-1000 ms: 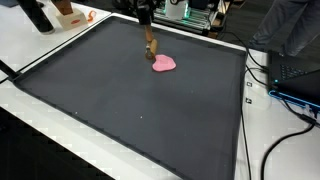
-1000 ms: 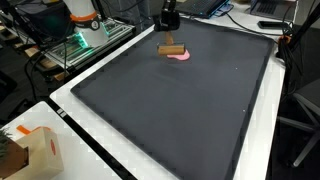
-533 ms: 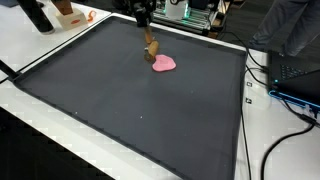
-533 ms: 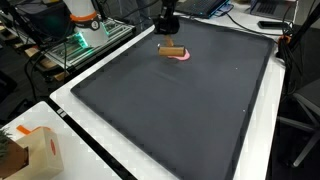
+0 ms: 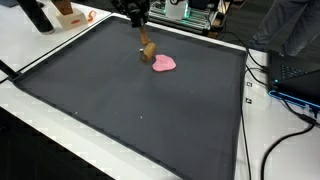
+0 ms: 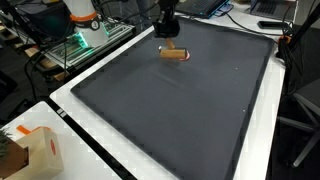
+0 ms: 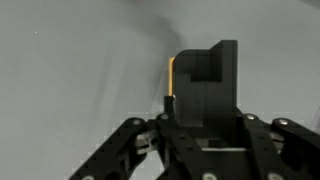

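Since a second ago my gripper [image 5: 139, 33] has slid toward 9 o'clock in an exterior view. The wooden block [image 5: 146, 52] beneath it has shifted the same way, opening a little gap to the pink piece [image 5: 164, 63]. I judge the block is being drawn clear of that piece. The jaws are clenched on it, though the wrist view shows only a dark finger with a tan edge beside it. The block sits just below the fingertips at 5 o'clock. The pink piece lies near the block at 4 o'clock, on the black mat [image 5: 120, 110].
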`<state>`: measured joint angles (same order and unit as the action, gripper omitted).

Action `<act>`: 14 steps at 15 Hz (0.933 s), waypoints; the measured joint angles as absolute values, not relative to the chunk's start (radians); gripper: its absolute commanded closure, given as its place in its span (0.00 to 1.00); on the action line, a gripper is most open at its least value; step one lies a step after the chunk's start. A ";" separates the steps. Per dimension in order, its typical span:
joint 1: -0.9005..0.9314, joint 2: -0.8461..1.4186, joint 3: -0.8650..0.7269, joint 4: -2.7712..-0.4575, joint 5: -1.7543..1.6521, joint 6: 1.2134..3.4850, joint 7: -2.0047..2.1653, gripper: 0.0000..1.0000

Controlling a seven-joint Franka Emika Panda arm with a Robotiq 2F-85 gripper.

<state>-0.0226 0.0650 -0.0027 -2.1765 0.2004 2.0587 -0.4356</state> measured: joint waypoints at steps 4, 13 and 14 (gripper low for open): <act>-0.036 0.077 -0.009 -2.172 0.213 2.061 -0.459 0.77; -0.041 0.082 -0.007 -2.157 0.205 2.064 -0.476 0.77; -0.040 0.080 -0.005 -2.153 0.197 2.064 -0.477 0.77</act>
<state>-0.0397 0.0799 -0.0052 -2.1527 0.1966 2.0636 -0.4766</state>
